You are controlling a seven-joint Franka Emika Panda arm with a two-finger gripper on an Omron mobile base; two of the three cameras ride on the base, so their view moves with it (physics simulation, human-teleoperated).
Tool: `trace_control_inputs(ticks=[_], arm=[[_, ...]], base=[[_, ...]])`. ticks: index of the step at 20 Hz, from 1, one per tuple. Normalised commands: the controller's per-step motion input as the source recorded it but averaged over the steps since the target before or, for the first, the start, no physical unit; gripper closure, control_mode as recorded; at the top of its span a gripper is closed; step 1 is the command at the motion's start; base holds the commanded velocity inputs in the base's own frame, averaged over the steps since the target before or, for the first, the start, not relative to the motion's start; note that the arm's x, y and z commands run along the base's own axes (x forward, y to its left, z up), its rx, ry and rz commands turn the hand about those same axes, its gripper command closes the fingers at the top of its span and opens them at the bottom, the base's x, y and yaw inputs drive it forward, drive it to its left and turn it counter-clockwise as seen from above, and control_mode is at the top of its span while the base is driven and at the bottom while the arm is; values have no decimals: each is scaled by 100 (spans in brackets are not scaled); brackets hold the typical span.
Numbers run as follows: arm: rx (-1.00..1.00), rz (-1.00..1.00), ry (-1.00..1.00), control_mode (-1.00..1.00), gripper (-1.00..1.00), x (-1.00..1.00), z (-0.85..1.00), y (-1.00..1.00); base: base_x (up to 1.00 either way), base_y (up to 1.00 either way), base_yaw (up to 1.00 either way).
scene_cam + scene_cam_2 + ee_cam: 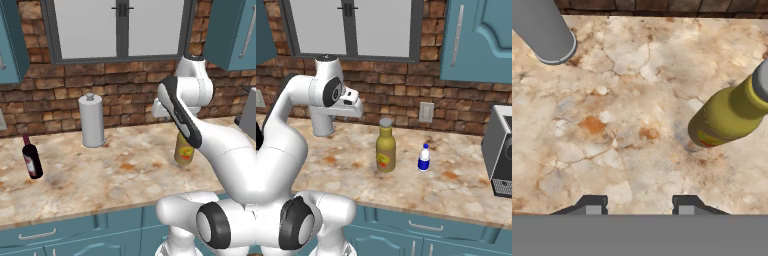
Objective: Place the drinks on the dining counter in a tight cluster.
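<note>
Three drinks stand on the marbled counter (115, 175) under the windowed brick wall. The fat olive-yellow bottle (184, 151) (386, 148) (724, 117) with a grey cap stands upright near the middle. To its right is the tiny white blue-banded bottle (424, 158). The dark red-labelled wine bottle (31, 158) stands far left. My gripper (638, 206) hangs above the counter, left of the olive bottle and apart from it. Its fingers are open with nothing between them. The dining counter is out of view.
A tall grey cylinder canister (91, 120) (544, 31) stands at the back, left of my hand. A dark appliance (500, 156) sits at the counter's right end. Teal wall cabinets (476, 40) hang above. Bare stone lies between the canister and the olive bottle.
</note>
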Motion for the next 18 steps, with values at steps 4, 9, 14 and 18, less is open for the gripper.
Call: trace_control_inputs(ticks=[4,9,14,18], arm=[[0,0,0,-100,-100,11,0,0],[0,-1,-1,-100,-100,15,-6,1],[0,-15,-3,-100,-100,13,23,-17],[6,-19,-4,-100,-100,4,44,-75]], base=[[0,0,0],[0,0,0],[0,0,0],[0,0,0]])
